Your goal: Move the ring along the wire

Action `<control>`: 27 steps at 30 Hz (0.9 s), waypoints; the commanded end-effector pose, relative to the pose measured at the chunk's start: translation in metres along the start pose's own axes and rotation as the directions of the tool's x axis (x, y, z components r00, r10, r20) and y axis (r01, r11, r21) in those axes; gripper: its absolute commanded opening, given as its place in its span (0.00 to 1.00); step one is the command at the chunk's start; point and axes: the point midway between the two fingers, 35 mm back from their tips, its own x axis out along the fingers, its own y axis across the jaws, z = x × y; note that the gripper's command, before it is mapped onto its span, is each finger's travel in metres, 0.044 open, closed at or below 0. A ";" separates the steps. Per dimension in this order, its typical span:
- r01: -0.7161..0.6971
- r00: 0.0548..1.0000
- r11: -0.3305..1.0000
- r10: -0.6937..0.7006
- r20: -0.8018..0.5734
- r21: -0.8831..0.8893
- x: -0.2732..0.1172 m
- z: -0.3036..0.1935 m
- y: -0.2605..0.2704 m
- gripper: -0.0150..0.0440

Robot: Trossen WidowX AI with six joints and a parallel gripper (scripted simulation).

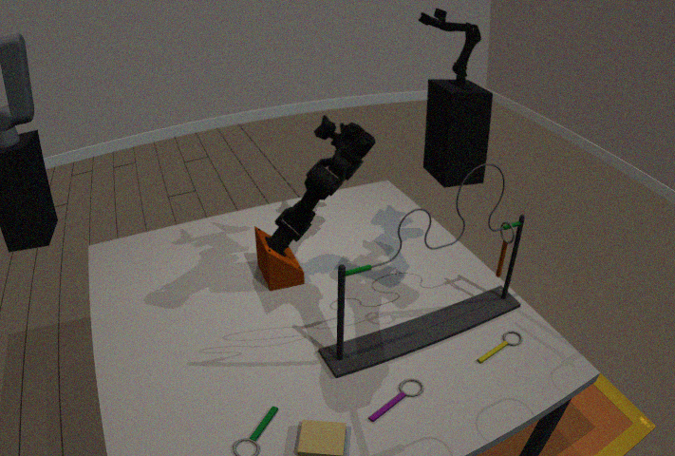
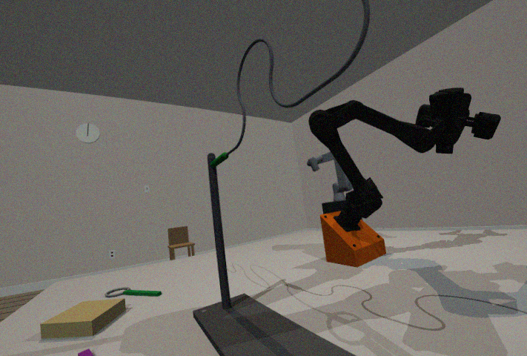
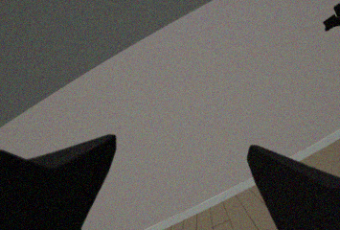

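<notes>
The ring (image 1: 513,234) hangs around the green part (image 1: 515,224) beside the far right post (image 1: 512,263). Its orange handle (image 1: 501,258) points down. The thin grey wire (image 1: 457,199) (image 2: 270,71) curves to the other green part (image 1: 358,270) (image 2: 219,159) at the near left post (image 1: 340,316) (image 2: 219,234). My gripper (image 3: 183,147) is open, with nothing between its fingertips. In the top and exterior views it is raised high, clear of the ring and wire, on the arm's side of the wire. The ring is out of frame in the exterior view and the wrist view.
The posts stand on a dark base (image 1: 421,329) (image 2: 267,331). Yellow-handled (image 1: 493,351), purple-handled (image 1: 386,407) and green-handled (image 1: 264,423) (image 2: 141,293) rings lie on the table, near a tan block (image 1: 322,437) (image 2: 77,314). My arm stands on an orange mount (image 1: 281,271) (image 2: 343,247).
</notes>
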 end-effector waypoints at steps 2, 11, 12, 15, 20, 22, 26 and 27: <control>0.044 0.999 0.999 -0.044 0.000 0.003 0.001 0.002 -0.010 0.84; 0.588 0.808 0.809 -0.588 0.032 0.025 -0.025 0.025 -0.150 0.53; 0.640 0.767 0.768 -0.641 0.039 0.027 -0.033 0.028 -0.165 0.53; 0.778 0.625 0.627 -0.778 0.065 0.035 -0.059 0.037 -0.208 0.53; 0.937 0.337 0.345 -0.934 0.122 0.056 -0.117 0.054 -0.267 0.53; 0.973 0.210 0.222 -0.966 0.149 0.068 -0.144 0.061 -0.287 0.53; 0.994 -0.055 -0.033 -0.977 0.207 0.104 -0.205 0.075 -0.316 0.53; 0.988 -0.121 -0.097 -0.968 0.222 0.116 -0.221 0.078 -0.322 0.53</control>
